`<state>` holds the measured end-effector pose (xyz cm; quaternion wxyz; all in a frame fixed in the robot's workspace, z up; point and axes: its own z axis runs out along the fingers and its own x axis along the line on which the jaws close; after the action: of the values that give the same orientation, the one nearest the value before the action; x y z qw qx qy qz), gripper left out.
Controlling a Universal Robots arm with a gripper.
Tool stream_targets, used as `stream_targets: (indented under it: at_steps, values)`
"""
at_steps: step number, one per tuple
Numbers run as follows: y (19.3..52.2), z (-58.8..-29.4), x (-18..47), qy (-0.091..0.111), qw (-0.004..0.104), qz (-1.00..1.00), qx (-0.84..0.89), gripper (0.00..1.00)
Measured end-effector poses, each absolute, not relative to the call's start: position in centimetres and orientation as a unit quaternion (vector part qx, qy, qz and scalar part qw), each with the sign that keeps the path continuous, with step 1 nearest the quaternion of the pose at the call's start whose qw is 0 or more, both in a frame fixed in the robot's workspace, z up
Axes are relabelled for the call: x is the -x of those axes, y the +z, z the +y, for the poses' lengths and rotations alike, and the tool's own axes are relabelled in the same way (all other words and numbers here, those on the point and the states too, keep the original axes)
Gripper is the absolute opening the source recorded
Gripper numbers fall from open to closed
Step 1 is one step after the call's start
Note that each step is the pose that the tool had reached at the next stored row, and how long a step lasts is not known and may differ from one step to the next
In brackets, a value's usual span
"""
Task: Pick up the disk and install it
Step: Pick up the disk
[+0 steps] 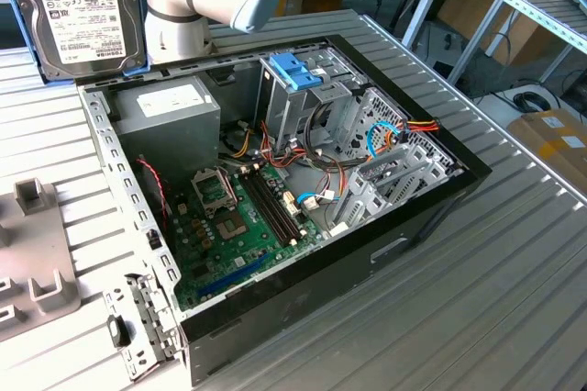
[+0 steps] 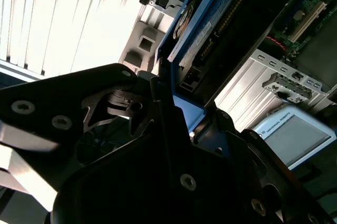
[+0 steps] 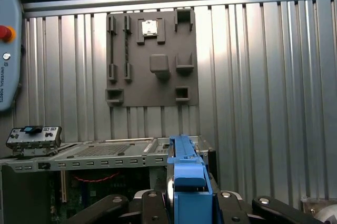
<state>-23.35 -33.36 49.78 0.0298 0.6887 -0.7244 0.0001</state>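
The disk [image 1: 83, 10] hangs in the air at the exterior view's upper left, above the table behind the open computer case [image 1: 431, 217]. Its white label with black print faces the exterior camera, and a blue carrier frame runs round its edge. In the first wrist view the disk [image 3: 187, 174] shows edge-on as a blue strip between the black fingers [image 3: 108, 205], with my gripper [image 3: 189, 203] shut on it. The second wrist view has the disk [image 2: 210, 19] sticking out from my gripper [image 2: 184, 113].
Inside the case stand a metal drive cage with a blue handle [image 1: 298, 70], a grey power-supply box [image 1: 170, 111] and a green motherboard [image 1: 238, 217] with loose cables. A grey fixture plate [image 1: 32, 253] lies at the exterior view's left. A teach pendant [image 3: 8, 45] lies nearby.
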Motion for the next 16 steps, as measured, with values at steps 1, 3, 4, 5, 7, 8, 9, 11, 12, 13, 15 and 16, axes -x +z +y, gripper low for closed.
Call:
stream_targets:
  at_steps: [1,3,4,5,7,8,9,11,12,13,15,16]
  values:
    - [49.78,-33.36,23.31,0.000,0.030,-0.724,-0.689,0.37]
    - [49.78,-33.36,23.27,0.000,0.030,-0.724,-0.689,0.37]
    - [49.78,-33.36,23.25,0.000,0.030,-0.724,-0.689,0.37]
    - [49.78,-33.36,23.23,0.000,0.030,-0.724,-0.689,0.37]
    - [49.78,-33.36,23.19,0.000,0.030,-0.724,-0.689,0.37]
    - [49.78,-33.36,23.14,0.000,0.030,-0.724,-0.689,0.37]
    - [49.78,-33.36,23.12,0.000,0.030,-0.724,-0.689,0.37]
    - [49.78,-33.36,23.05,0.000,0.030,-0.724,-0.689,0.37]
    - [49.78,-33.36,23.02,0.000,0.030,-0.724,-0.689,0.37]
    - [49.78,-33.36,22.99,0.000,0.030,-0.724,-0.689,0.37]
    - [49.78,-33.36,22.94,0.001,0.030,-0.724,-0.689,0.37]
    - [49.77,-33.36,22.90,0.001,0.030,-0.724,-0.689,0.37]
